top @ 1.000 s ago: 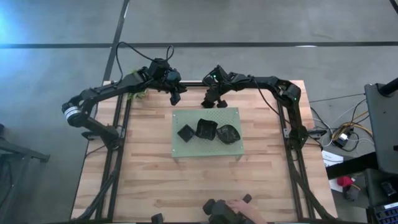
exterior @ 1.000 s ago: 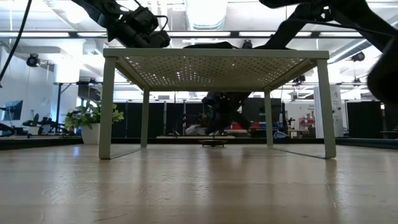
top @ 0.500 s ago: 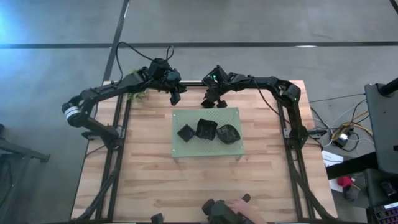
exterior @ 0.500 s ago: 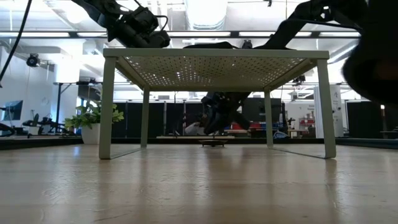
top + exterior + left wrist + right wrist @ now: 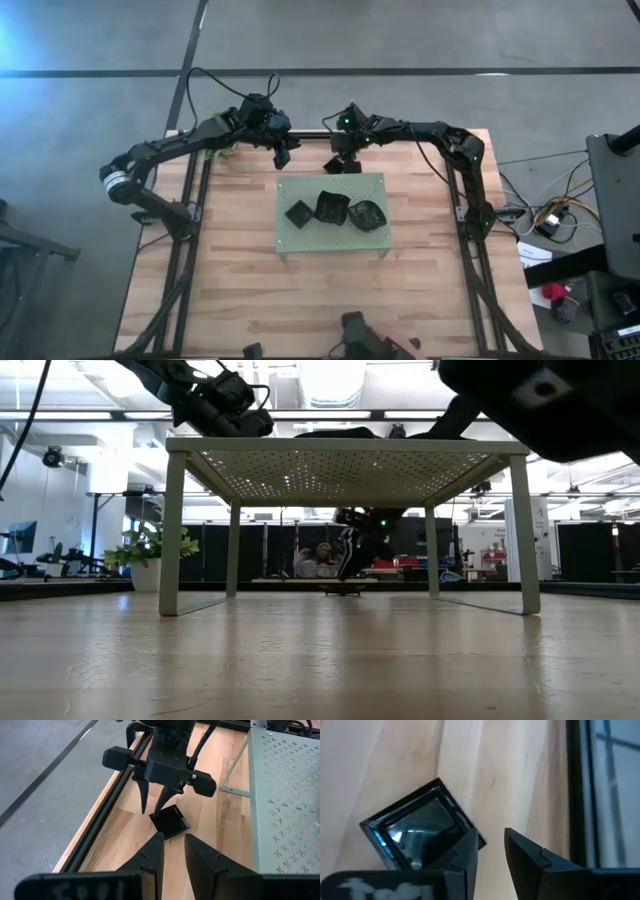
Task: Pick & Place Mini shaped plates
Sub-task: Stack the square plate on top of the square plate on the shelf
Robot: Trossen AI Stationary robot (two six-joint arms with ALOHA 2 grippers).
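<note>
A square glossy black mini plate (image 5: 171, 820) (image 5: 415, 836) lies flat on the wood near the table's far edge, also low in the low view (image 5: 343, 590). My right gripper (image 5: 152, 809) (image 5: 340, 162) is open by a narrow gap and points down just over the plate's corner; I see no plain touch. My left gripper (image 5: 172, 851) (image 5: 282, 155), narrowly open, hangs to the left of it and holds nothing. Three more black plates (image 5: 299, 213) (image 5: 332, 207) (image 5: 367, 215) rest on the raised light green mat (image 5: 330, 185).
The mat (image 5: 350, 446) stands on four legs like a small table. A leafy plant (image 5: 150, 550) sits at the far left corner. At the near edge, dark controller arms and a person's hand (image 5: 400, 347) show. A big dark thing (image 5: 550, 400) looms close to the low camera.
My right gripper has turned at the wrist above the square plate, which has stayed flat on the table. At the near edge the person's hand has drawn back, and a dark thing has moved across in front of the low camera.
</note>
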